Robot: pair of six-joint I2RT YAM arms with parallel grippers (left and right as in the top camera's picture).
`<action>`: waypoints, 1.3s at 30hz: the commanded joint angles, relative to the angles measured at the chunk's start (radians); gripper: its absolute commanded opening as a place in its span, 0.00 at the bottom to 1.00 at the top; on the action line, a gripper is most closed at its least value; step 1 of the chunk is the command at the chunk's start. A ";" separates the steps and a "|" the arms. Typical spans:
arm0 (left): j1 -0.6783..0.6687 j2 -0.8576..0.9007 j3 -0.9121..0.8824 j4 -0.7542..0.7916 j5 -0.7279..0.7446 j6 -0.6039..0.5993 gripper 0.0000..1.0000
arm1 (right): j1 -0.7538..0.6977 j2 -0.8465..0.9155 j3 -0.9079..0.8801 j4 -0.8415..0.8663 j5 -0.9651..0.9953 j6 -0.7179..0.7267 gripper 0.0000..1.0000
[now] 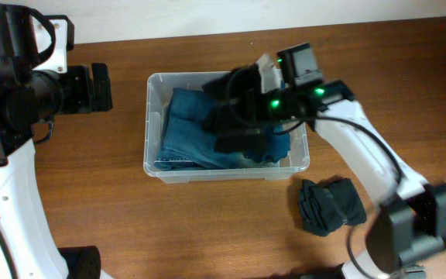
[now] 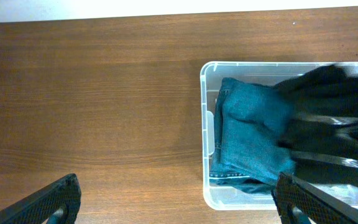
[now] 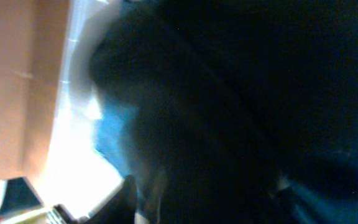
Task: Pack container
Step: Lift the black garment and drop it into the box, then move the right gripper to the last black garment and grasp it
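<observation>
The container is a clear plastic bin in the middle of the table, also in the left wrist view. Folded blue jeans lie in it. My right gripper is down over the bin's right half, shut on a dark garment that hangs onto the jeans. That garment is blurred in the left wrist view and fills the right wrist view. My left gripper is open and empty over bare table left of the bin.
A second dark folded garment lies on the wooden table in front of the bin's right corner, next to the right arm's base. A white wall edge runs along the back of the table.
</observation>
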 commanded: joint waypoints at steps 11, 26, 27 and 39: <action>0.004 -0.018 -0.003 0.000 -0.010 -0.006 0.99 | -0.031 -0.094 0.006 -0.209 0.354 -0.048 0.66; 0.004 -0.018 -0.003 0.000 -0.010 -0.006 1.00 | -0.340 -0.530 0.005 -0.471 0.342 0.092 0.98; 0.005 -0.018 -0.003 0.000 -0.010 -0.006 0.99 | -0.381 -0.529 0.003 -0.518 0.340 0.092 0.98; 0.004 -0.018 -0.003 0.000 -0.010 -0.006 0.99 | -0.607 -0.518 -0.393 -0.610 0.246 0.005 0.98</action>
